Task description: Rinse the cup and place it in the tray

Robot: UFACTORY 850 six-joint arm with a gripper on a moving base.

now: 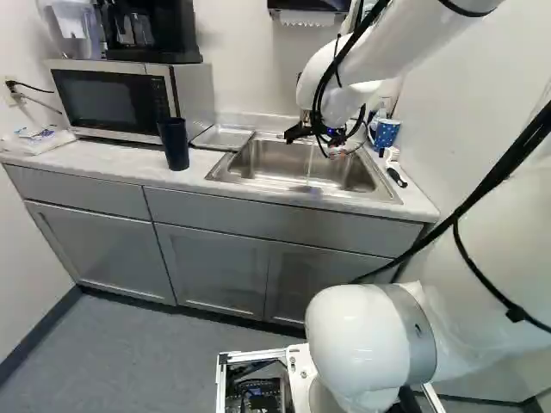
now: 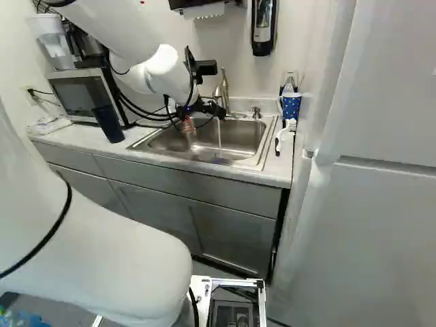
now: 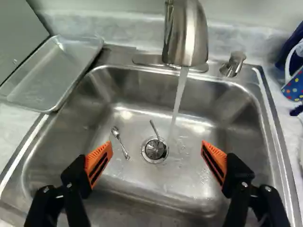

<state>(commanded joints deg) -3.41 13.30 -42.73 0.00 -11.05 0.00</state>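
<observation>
Dark cup: on counter, by microwave | tray: beside sink | tap: running | gripper: spread, above sink

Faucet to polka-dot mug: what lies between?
A small metal fixture, the sink's back corner and a strip of counter; the wrist view shows it.

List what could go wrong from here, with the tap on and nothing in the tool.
Wrong cup: a dark tumbler and a dotted mug both stand on the counter, and either might be taken.

Knock-over: the tumbler stands near the counter's front edge, so a bump could tip it off.

Wetting: the open tool hangs over the sink near running water and may get splashed.
</observation>
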